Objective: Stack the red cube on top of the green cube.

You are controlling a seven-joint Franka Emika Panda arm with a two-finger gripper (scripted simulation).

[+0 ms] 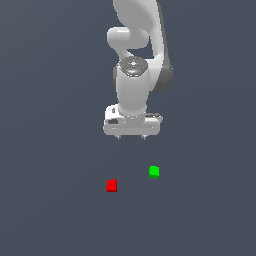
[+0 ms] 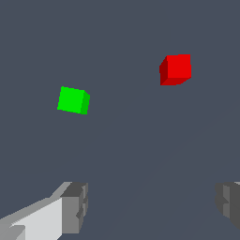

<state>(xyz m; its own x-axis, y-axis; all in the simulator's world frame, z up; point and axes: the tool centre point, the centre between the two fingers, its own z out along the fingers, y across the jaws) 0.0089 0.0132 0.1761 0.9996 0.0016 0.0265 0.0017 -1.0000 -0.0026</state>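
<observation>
The red cube lies on the dark grey floor, toward the exterior view's left. The green cube lies a short way off toward the exterior view's right, apart from it. My gripper hangs above the floor behind both cubes, holding nothing. In the wrist view the red cube and the green cube both show ahead of the gripper. Its fingers stand far apart, so it is open.
A plain dark grey floor surrounds the cubes. The white arm rises behind the gripper. Nothing else shows.
</observation>
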